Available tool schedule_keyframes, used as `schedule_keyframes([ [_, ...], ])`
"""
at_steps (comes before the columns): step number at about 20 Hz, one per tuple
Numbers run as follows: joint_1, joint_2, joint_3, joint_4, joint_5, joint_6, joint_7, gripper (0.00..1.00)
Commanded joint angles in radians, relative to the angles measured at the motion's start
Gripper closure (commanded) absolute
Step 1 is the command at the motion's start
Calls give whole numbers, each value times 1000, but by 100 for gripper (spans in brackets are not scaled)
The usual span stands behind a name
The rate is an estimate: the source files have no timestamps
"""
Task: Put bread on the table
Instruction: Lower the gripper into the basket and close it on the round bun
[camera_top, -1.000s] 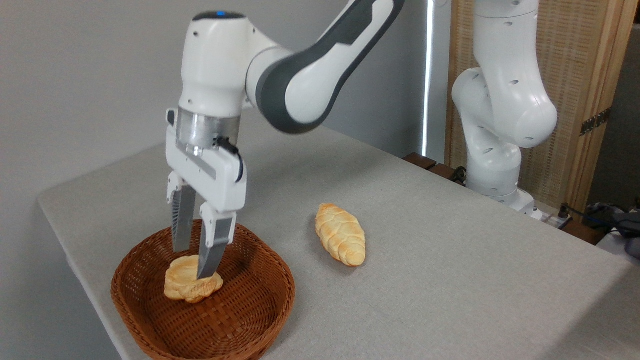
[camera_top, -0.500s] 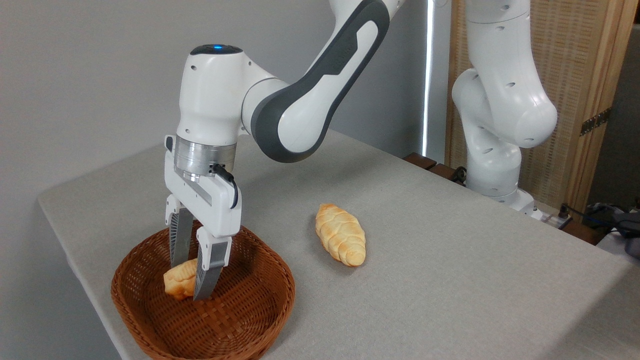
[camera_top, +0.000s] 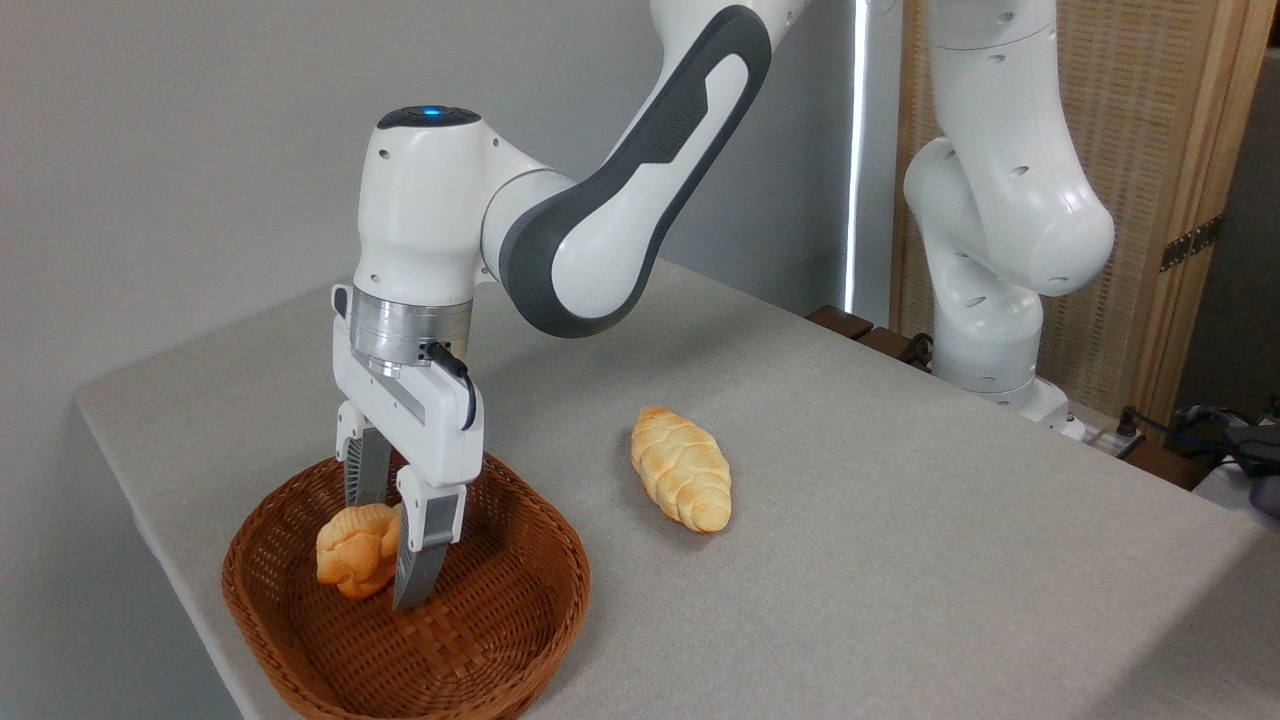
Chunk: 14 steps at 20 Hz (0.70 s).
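The bread (camera_top: 355, 547) is a small, lumpy, roundish bun; its surface is golden-orange with paler patches on the upper lobes; it shows a knotted, ridged texture. It sits inside the wicker basket (camera_top: 520, 610), in the left half, tilted on edge rather than lying flat; whether its underside touches the basket floor cannot be determined. The gripper (camera_top: 390, 580) points straight down into the basket; its two grey fingers (camera_top: 418, 560) are open around the bread, one at the rear and one at the front right of the bun; the front finger covers the bun's right edge.

The basket is brown, woven, oval, with a low wall; it stands at the near left corner of the table (camera_top: 900, 560). The table carries a light grey, finely textured cloth; its far left corner is rounded. A braided loaf (camera_top: 681, 482), longer and paler, lies on the cloth to the right of the basket, well apart from it.

The arm (camera_top: 600, 220) is white with dark grey joint covers; a blue light glows on top of the wrist housing; its base stands at the far right edge of the table. Behind the table: a plain grey wall at left; a narrow bright vertical strip; a woven screen (camera_top: 1130, 120) in a wooden frame at right; cables lie at the far right edge.
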Motion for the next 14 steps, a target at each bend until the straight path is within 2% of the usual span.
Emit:
schedule_keyframes([
  [1,-4,5,4,12,1,9,2,73],
  [7,-4,0,1,14,-1,9,-3,72],
  [11,-5,-32,-1,12,-4,1,-8,72],
  [14,-7,-88,-1,12,-40,-25,-11,71],
])
